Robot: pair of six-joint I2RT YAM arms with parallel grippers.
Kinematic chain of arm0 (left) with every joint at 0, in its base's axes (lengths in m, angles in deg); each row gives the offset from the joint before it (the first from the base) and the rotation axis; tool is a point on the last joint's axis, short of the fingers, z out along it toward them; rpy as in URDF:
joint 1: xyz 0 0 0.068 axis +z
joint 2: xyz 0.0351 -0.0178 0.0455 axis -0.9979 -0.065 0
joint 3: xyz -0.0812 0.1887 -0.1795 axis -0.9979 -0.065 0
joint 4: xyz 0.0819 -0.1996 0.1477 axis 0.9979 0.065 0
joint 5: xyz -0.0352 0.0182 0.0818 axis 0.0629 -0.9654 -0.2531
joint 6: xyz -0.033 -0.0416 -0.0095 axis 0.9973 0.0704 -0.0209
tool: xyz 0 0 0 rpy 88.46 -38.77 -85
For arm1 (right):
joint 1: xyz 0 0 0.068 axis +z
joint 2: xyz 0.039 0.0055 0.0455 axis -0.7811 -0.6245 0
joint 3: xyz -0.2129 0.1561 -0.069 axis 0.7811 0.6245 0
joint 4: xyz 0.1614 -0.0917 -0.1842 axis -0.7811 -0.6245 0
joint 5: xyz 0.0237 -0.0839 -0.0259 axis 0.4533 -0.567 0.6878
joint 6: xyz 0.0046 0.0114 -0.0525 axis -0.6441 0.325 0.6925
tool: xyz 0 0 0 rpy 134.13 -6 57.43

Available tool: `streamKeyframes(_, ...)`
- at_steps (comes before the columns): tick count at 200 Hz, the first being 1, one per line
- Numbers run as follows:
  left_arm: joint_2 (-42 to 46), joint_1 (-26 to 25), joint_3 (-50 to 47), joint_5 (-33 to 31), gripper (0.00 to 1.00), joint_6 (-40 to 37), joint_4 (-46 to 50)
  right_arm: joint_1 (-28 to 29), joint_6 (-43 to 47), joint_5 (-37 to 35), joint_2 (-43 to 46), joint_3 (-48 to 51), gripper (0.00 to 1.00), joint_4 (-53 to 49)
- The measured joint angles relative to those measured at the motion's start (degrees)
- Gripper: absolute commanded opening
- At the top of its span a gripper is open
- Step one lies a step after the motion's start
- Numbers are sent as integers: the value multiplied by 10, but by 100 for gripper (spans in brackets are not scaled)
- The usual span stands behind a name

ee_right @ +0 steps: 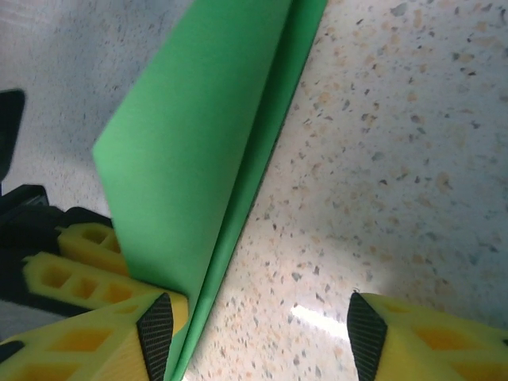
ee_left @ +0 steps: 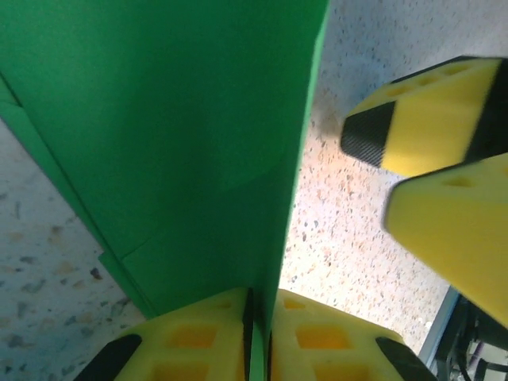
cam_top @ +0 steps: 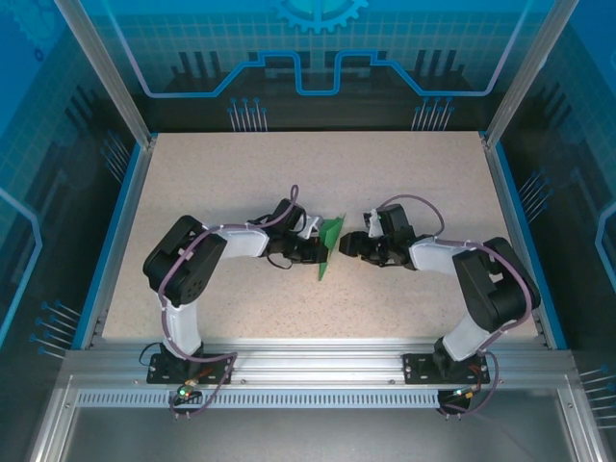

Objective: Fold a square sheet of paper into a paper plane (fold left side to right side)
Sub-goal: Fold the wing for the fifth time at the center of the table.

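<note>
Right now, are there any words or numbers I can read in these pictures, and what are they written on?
There are none to read.
Folded green paper: plain, no print on it.
Blue back wall: a gear drawing and line patterns, but no letters or numbers.
Speckled table: only specks, no labels.

Green paper (ee_left: 159, 143) looks matt and smooth, thin stuff. My left fingers (ee_left: 309, 321): matt yellow plastic, black woven-look tips. Table (ee_right: 381, 159) under me: speckled, faintly glossy. Frame rail (cam_top: 318, 356): brushed metal.
</note>
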Motion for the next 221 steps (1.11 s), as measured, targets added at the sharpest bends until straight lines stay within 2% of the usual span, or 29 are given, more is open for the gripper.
streamKeyframes(89,-8,20,-25,38,13,36,-61,20,-62,0,-74,-46,52,73)
streamKeyframes(149,-21,27,-29,52,13,49,-75,26,-74,-2,-97,-80,46,71)
streamKeyframes(221,-27,29,-29,60,15,60,-87,30,-79,-11,-123,-113,44,29)
